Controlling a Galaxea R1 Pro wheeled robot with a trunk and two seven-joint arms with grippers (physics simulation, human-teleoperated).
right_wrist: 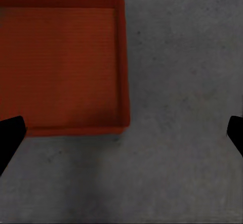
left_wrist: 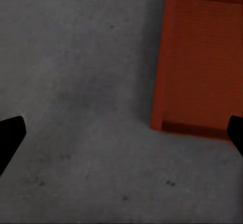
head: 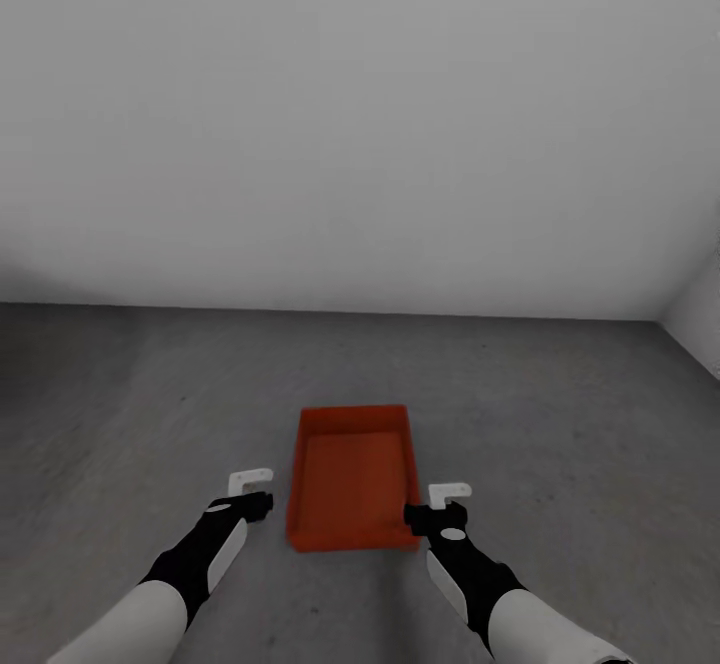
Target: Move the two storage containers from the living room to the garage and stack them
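Two claws hang spread wide and grasp nothing: the left claw (head: 252,492) just left of the bin (head: 352,479), the right claw (head: 440,504) at its near right corner. Each wrist view shows dark fingertips (left_wrist: 11,135) far apart over the floor (head: 560,414). One red-orange bin sits on grey concrete, before a pale wall (head: 360,124).

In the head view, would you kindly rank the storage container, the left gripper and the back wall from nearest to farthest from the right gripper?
1. Storage container: on the floor, right beside the right gripper.
2. Left gripper: across the container, on its other side.
3. Back wall: far ahead.
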